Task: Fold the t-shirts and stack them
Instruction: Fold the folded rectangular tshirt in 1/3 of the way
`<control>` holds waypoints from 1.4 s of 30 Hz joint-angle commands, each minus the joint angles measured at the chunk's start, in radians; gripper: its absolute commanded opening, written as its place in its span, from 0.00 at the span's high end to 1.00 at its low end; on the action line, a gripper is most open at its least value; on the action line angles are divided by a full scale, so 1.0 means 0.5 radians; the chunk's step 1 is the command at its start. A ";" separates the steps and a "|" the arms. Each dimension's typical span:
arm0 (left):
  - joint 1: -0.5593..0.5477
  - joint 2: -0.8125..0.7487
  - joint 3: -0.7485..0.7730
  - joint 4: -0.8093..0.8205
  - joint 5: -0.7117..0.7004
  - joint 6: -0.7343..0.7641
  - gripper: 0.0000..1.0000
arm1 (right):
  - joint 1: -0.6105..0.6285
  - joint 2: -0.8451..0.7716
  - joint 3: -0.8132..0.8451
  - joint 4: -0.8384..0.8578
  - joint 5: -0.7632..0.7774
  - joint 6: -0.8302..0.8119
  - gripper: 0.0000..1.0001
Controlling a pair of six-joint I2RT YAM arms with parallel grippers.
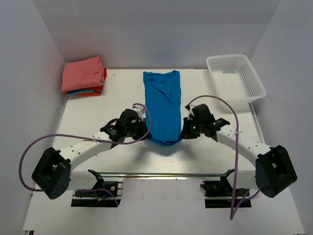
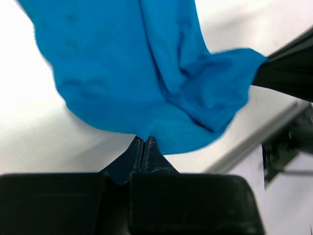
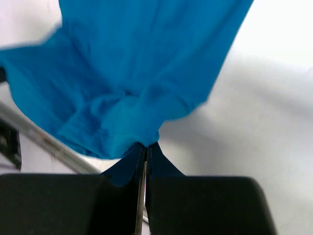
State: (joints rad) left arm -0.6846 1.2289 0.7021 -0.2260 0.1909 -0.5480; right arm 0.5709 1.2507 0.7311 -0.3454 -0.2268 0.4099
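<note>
L tool (image 1: 145,131) and R tool (image 1: 185,129) are both pressed together, each pinching a near corner of the blue shirt (image 1: 162,105). In the wrist views it's tips only: L tool (image 2: 143,142) has just a nip of shirt (image 2: 122,73), same for R tool (image 3: 145,147) on shirt (image 3: 142,73).

Shirt lies as a long narrow strip down mid bench (image 1: 107,98). Far end is flat, near end is bunched and sagging btw my tools.

Risks, my guess:
- Shallow pinch, so cloth could slip out of one tool mid-lift and the fold goes crooked.
- Strip looks multi-layer. Can't tell if I hold all layers. If not, the lower one drops and the strip opens up.
- Uneven speed L vs R would skew the hem and the edges won't line up.
- Pulling towards me drags the far end and wrinkles it. Near end still has clear bench btw it and the front rail (image 1: 161,174).

Room:
- Straight ahead over the strip is open, up to the back wall (image 1: 156,39).
- Stack (image 1: 84,76) sits far-left by the side wall, well apart from the shirt. Bare bench btw them for a later carry.
- Basket (image 1: 258,78) is far-right, near the bench edge and well apart from R tool.
- Tools are close to each other, w/ little side slack.
</note>
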 commanded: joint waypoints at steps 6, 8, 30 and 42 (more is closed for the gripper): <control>0.132 0.269 0.369 0.010 -0.511 -0.048 1.00 | -0.105 0.382 0.486 0.093 0.181 -0.086 1.00; 0.188 0.358 0.467 -0.008 -0.584 -0.024 1.00 | -0.135 0.447 0.645 0.050 0.177 -0.135 1.00; 0.525 1.131 1.213 0.069 -0.219 0.215 1.00 | -0.430 1.336 1.688 -0.202 -0.046 -0.310 1.00; 0.617 1.524 1.452 0.136 -0.059 0.167 1.00 | -0.543 1.671 1.848 0.080 -0.285 -0.206 0.98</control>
State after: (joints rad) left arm -0.3882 1.9835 1.3811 -0.1822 0.1425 -0.4500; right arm 0.3206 2.0636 1.6070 -0.4095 -0.3027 0.2855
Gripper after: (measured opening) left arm 0.023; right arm 0.017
